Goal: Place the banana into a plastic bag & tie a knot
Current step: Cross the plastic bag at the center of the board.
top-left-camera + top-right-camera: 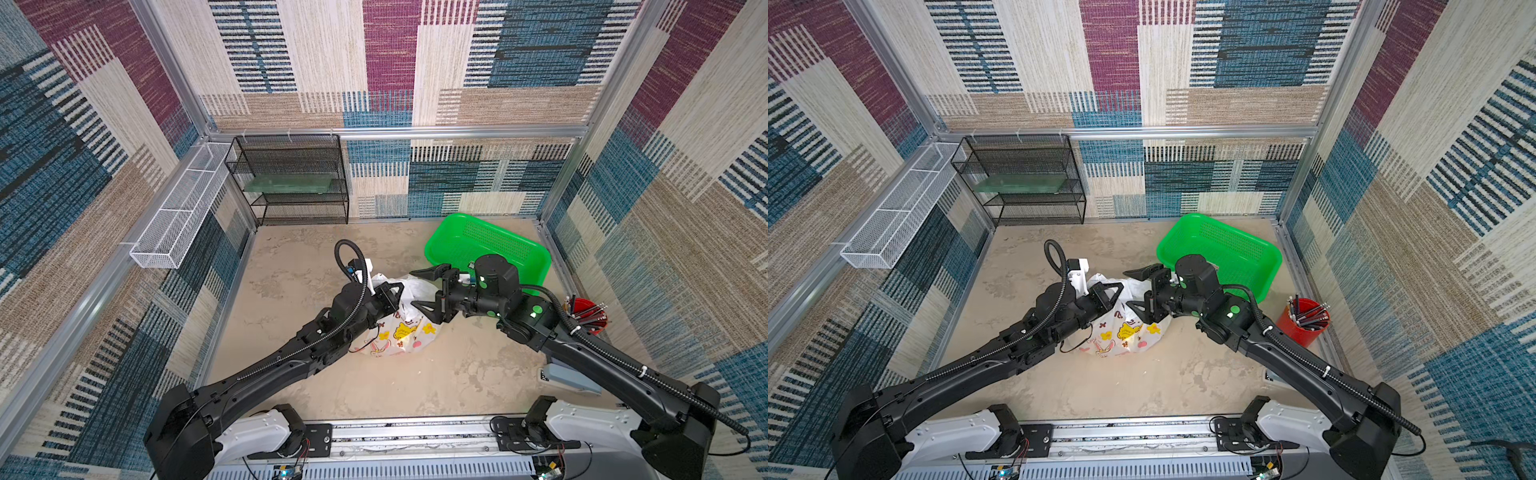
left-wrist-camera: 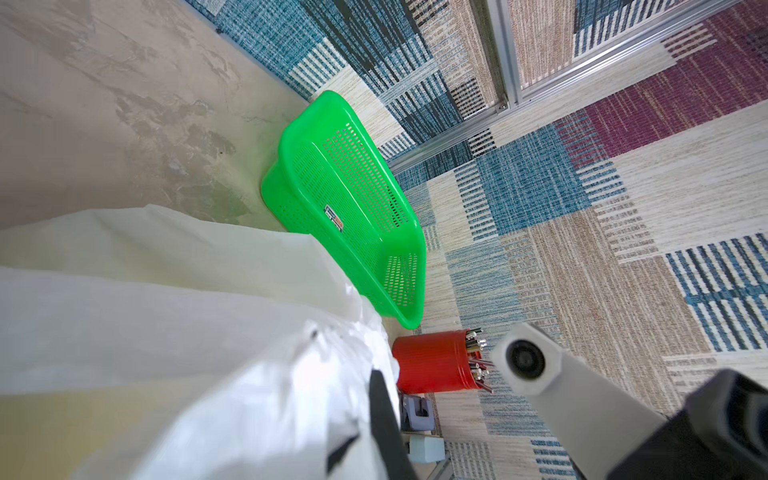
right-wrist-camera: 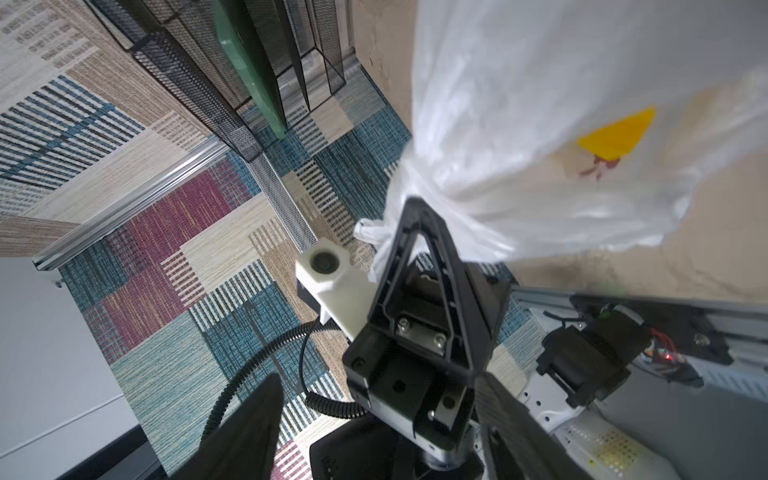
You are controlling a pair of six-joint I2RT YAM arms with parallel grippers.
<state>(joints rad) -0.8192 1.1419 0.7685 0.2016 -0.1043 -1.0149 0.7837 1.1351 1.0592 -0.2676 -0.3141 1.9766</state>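
my left claw (image 3: 410,210) is clamped shut on the bag (image 1: 400,332) at its bunched neck; my right claw (image 1: 424,292) is spread wide, gripping nothing, the bag's white top just off its tips

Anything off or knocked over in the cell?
The green basket in the far right corner is sitting flat on the floor, open side up, not knocked over. Nothing looks spilled.

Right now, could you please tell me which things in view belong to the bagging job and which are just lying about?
Job: plastic bag; left gripper, shut on its bunched neck; right gripper, open close by.

Lying about: green basket; red cup of pens; black mesh shelf; white mesh tray on the wall.
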